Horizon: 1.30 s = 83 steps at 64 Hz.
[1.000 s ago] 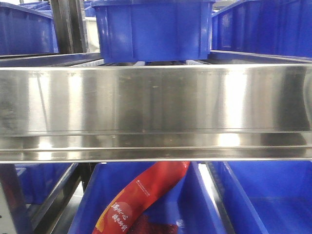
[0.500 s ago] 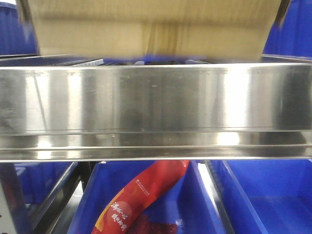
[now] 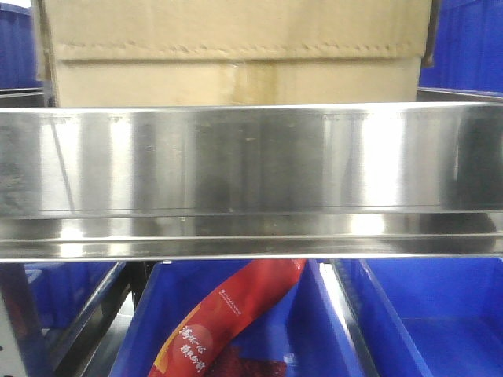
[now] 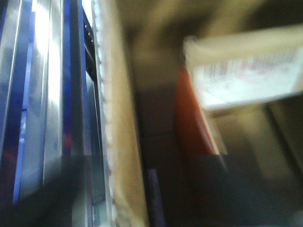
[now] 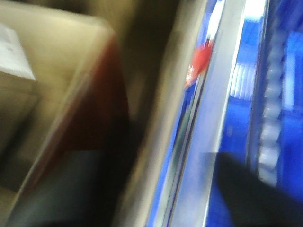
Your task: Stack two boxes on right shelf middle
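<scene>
Blue bins [image 3: 464, 47] backed the scene; a box [image 3: 236, 55] sat on the steel shelf [image 3: 251, 157] just behind its tall front lip, filling most of its width. Below, a red packet [image 3: 228, 314] lay in another bin. Neither gripper showed; both wrist views were blurred.

The front view is sharp and evenly lit; the shiny stainless-steel shelf lip [image 3: 251, 169] shows vertical bands of bright glare at left and right, with a duller centre. Both wrist views are heavily motion-blurred and dim, with dark lower areas; the brown cardboard box edge [image 4: 120, 132] is smeared.
</scene>
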### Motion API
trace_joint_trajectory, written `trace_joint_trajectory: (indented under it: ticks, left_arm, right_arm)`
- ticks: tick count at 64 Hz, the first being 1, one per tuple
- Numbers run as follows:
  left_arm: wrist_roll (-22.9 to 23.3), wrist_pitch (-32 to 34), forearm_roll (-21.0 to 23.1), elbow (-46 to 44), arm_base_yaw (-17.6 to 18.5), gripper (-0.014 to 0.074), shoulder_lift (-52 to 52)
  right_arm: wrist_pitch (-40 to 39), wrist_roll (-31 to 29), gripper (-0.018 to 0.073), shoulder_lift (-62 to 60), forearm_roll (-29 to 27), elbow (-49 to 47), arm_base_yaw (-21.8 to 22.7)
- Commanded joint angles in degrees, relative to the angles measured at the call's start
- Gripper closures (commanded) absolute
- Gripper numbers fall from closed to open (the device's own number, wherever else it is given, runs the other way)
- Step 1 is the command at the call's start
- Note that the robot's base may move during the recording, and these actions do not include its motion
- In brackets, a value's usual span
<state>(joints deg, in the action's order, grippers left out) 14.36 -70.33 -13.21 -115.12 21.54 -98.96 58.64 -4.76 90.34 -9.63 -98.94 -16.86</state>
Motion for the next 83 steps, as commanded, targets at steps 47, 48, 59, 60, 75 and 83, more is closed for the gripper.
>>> trace_joint_trajectory:
  ticks: [47,48,59,60,75,83]
  left_arm:
    - [-2.5,4.3,-0.1,20.3,-0.3,0.0707,25.1]
    - [-2.5,5.2,-0.1,21.6,-0.3,0.0707,26.0]
    - [-2.5,19.4,-0.1,39.5,-0.3,0.0707,37.4]
    - [-2.5,20.7,-0.1,41.0,-0.3,0.0707,38.4]
    - [-2.5,40.3,0.9,65.2,-0.3,0.0707,54.7]
    - [-2.2,47.5,2.2,75.1,-0.3,0.0707,62.3]
  right_arm:
    - [-6.8,-0.7,0.0713,-24.4,1.0,15.9,0.2]
    - [-7.4,-0.7,0.0713,-25.4,1.0,17.1,0.2]
    - [-18.5,-1.8,0.0713,-34.3,1.0,33.5,0.2]
    - [-19.5,-1.8,0.0713,-35.1,1.0,34.8,0.2]
    - [-34.6,-3.7,0.0713,-47.8,1.0,55.7,0.2]
    - [-40.4,-4.3,0.0713,-53.9,1.0,63.7,0.2]
